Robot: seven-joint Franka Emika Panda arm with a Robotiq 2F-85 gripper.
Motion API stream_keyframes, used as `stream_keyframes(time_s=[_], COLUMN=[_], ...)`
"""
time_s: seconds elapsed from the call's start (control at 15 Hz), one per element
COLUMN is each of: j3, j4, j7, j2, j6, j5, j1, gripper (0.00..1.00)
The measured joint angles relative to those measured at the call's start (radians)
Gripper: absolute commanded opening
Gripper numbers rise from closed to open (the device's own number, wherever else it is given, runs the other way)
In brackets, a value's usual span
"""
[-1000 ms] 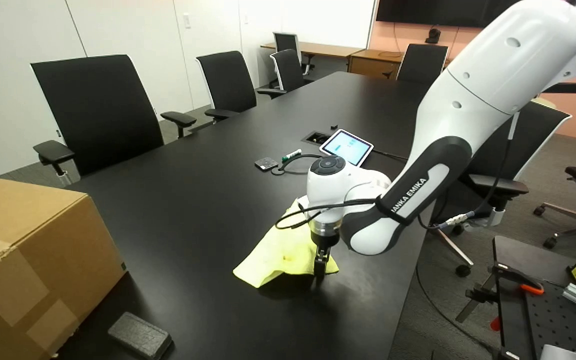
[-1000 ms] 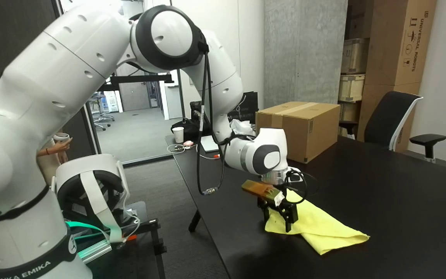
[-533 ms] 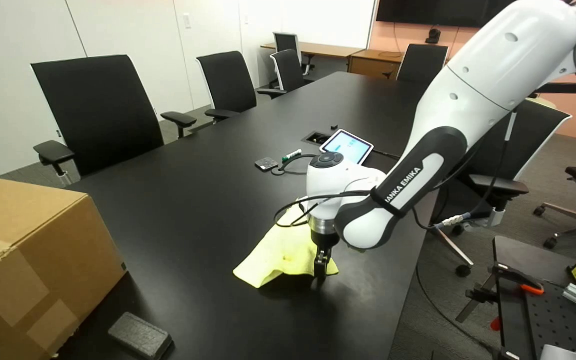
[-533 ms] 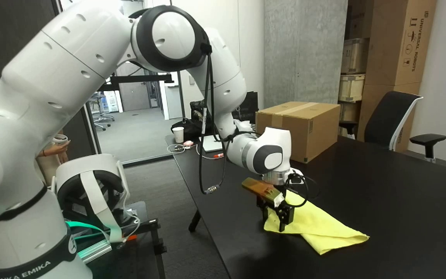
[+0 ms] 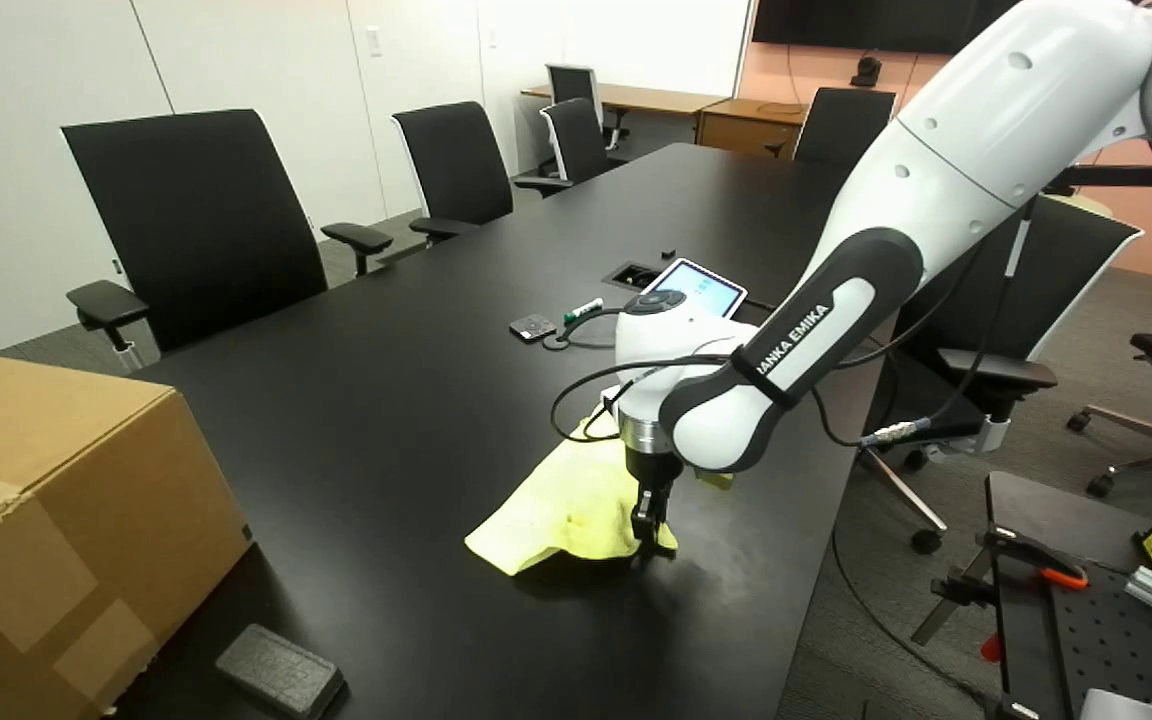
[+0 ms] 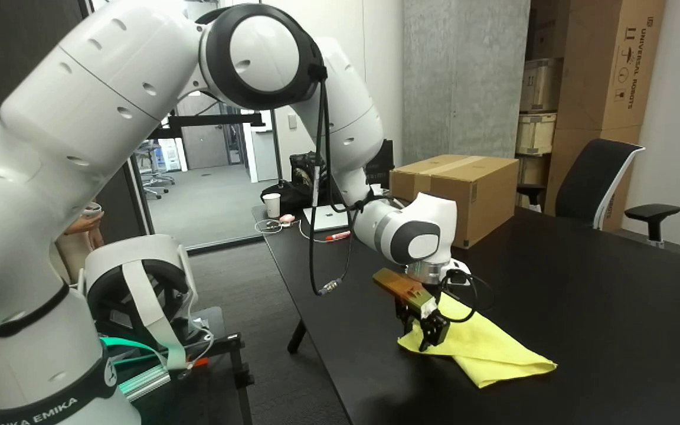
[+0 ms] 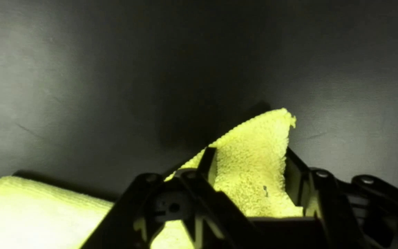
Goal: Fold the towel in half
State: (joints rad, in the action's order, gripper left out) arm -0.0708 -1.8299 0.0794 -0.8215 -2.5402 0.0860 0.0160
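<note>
The yellow towel (image 5: 561,500) lies partly folded and rumpled on the black table, with a layered corner (image 6: 508,372) pointing away from the arm. In both exterior views my gripper (image 6: 415,340) points down at the towel's near corner, low over the table. The wrist view shows the gripper (image 7: 250,151) partly closed but still open, its two fingers apart. A raised corner of the towel (image 7: 254,166) fills most of the gap between them, close to both fingers. Another towel fold (image 7: 43,211) lies at lower left. The gripper body hides part of the cloth.
A brown cardboard box (image 5: 66,530) stands on the table, with a dark block (image 5: 281,670) near it. Beyond the arm lie a lit tablet (image 5: 704,287), a marker (image 5: 584,310) and a small dark square (image 5: 533,327). A laptop (image 6: 325,218) and cup (image 6: 272,205) sit by the table edge.
The gripper's fingers have come closer together around the towel's corner. The wrist has tilted and shifted slightly, and the towel has been dragged a little along with it.
</note>
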Motion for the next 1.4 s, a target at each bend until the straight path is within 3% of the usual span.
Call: stream_keyframes(time_s=[0.07,0.27,0.73,1.07,1.4], j3=[-0.004,-0.008,-0.007,0.001,0.029], j4=[0.002,0.004,0.004,0.018,0.086], j7=[0.001,0.001,0.001,0.001,-0.003], j2=[0.002,0.005,0.011,0.014,0.04], j6=[0.007,0.023,0.051,0.087,0.194], j5=[-0.004,-0.006,-0.006,-0.003,0.021], j1=[-0.002,-0.002,0.002,0.014,0.048], gripper=[0.1,0.05,0.11,0.04,0.04])
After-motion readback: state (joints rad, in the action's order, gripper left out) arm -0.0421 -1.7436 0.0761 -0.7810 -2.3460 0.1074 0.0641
